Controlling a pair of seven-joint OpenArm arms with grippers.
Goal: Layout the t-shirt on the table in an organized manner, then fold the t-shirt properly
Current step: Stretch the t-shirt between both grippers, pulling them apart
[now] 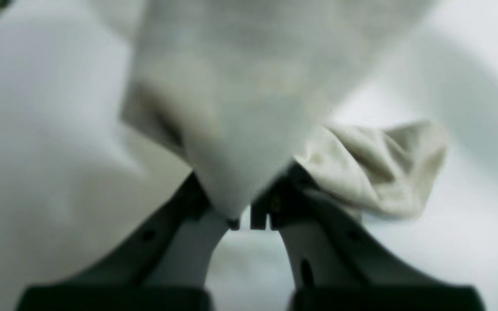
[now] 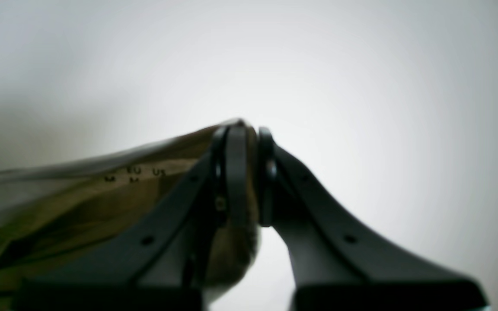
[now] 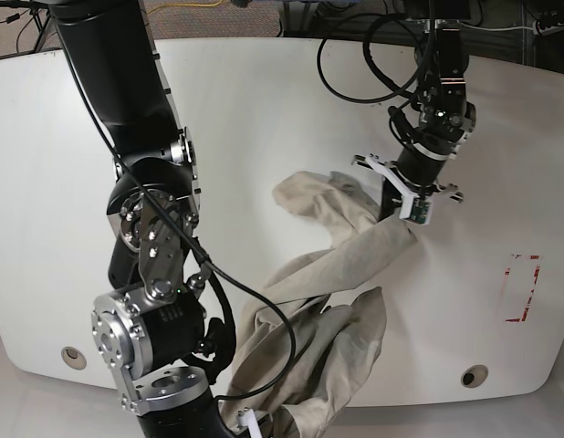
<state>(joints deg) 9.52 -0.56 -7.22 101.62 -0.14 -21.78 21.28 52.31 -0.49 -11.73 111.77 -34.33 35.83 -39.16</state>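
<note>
White surface [image 3: 264, 100] carries the shirt [image 3: 328, 274], still a twisted rope. I've got both end effectors clamped on it, left [image 1: 245, 216] on a far corner, right [image 2: 249, 172] at the near collar, to spread it.

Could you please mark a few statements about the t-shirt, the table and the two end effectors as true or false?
1. The left end effector is closed on the t-shirt. True.
2. The t-shirt lies flat and neatly spread on the table. False: it is bunched and twisted, stretched between the two arms.
3. The right end effector grips fabric near a size label. True: printed letters show on the cloth beside it.
4. The red tape mark is covered by the t-shirt. False: it lies bare, apart from the cloth.
5. The right end effector is open and empty. False: it is closed on the t-shirt.
</note>
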